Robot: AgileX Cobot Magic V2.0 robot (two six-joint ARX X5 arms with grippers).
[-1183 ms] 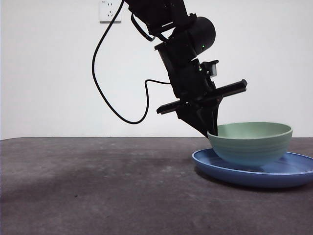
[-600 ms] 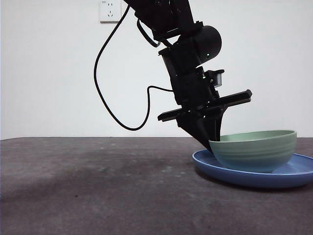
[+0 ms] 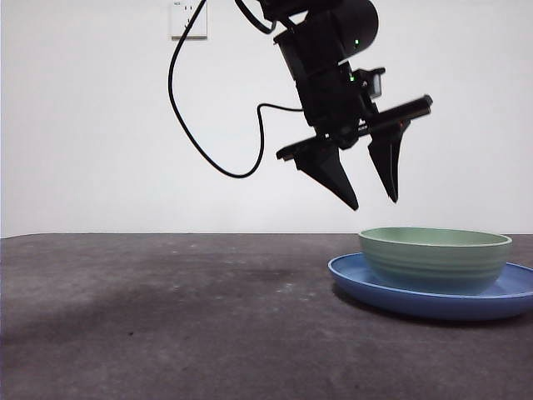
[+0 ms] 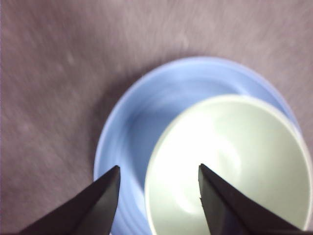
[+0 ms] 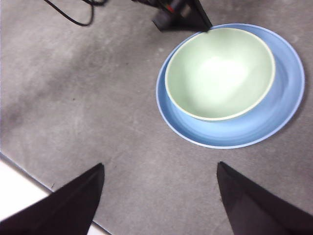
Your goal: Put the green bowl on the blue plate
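The green bowl [image 3: 435, 258] sits level inside the blue plate [image 3: 416, 302] at the right of the table. My left gripper [image 3: 373, 202] hangs open just above the bowl's left rim, touching nothing. In the left wrist view its jaws [image 4: 158, 168] straddle that rim from above, over the green bowl [image 4: 230, 161] and the blue plate [image 4: 127, 142]. My right gripper [image 5: 160, 165] is open and empty, high over the table. From there the bowl [image 5: 220, 73] lies toward one side of the plate [image 5: 234, 132], and the left gripper [image 5: 181, 14] reaches the bowl's far edge.
A black cable [image 3: 191, 142] loops down from the left arm in front of the white wall, below a wall socket [image 3: 187, 18]. Dark grey tabletop [image 3: 166, 317] stretches left of the plate. The table's edge [image 5: 29, 178] shows in the right wrist view.
The left gripper has let go of the bowl's rim, opened and risen. The bowl, tilted before, now rests flat on the plate.
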